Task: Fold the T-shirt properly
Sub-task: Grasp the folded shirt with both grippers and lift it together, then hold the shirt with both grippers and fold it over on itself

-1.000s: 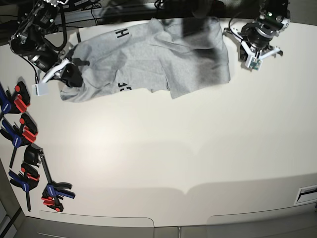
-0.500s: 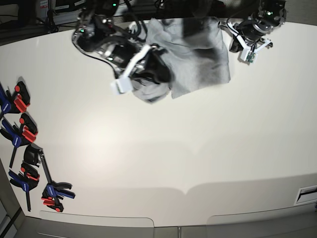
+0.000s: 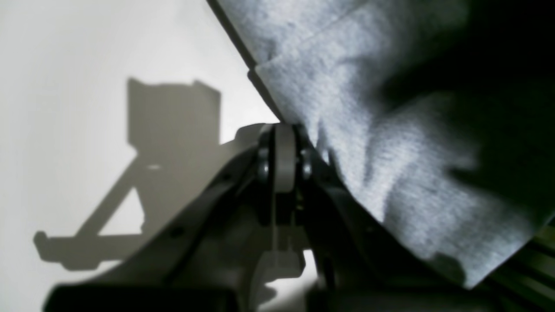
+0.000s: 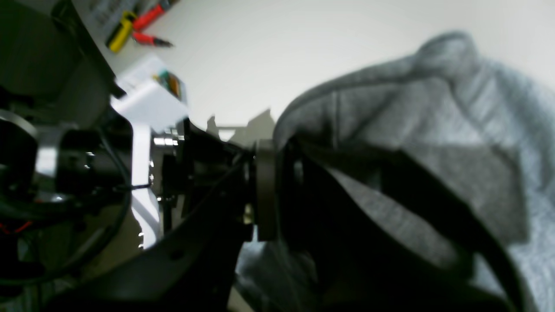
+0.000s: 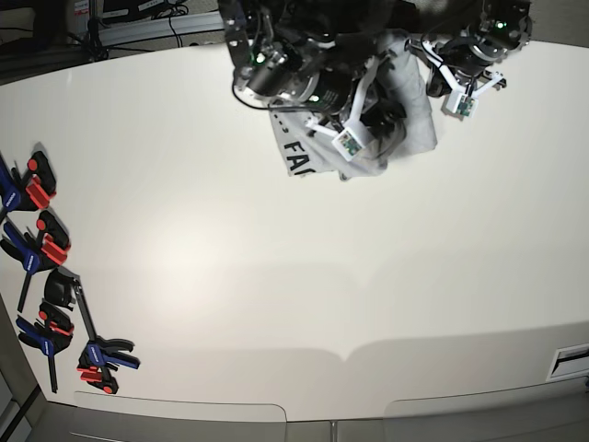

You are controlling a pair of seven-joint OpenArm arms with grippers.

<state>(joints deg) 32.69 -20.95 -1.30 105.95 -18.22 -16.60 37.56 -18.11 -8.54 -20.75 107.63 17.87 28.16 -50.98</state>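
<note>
The light grey T-shirt [image 5: 416, 129] lies bunched at the table's far edge, with one part folded over so a strip of black lettering [image 5: 299, 150] faces up. My right gripper [image 5: 375, 122] hovers over the shirt's middle. In the right wrist view that gripper [image 4: 268, 186] is shut on a fold of the grey T-shirt [image 4: 433, 130], which drapes over its fingers. My left gripper [image 5: 451, 78] stands at the shirt's right edge. In the left wrist view it [image 3: 284, 147] is shut, pads together, and the T-shirt's hem [image 3: 368, 143] lies just beside it.
Several blue and red clamps [image 5: 41, 249] lie along the left edge of the white table [image 5: 276, 276]. Red and yellow tools [image 4: 130, 26] show past the left arm. Cables and dark gear line the far edge behind both arms.
My right arm has swept from the far left across to the right, carrying the shirt's left part over the rest; the lettering now faces up. The left gripper has barely moved.
</note>
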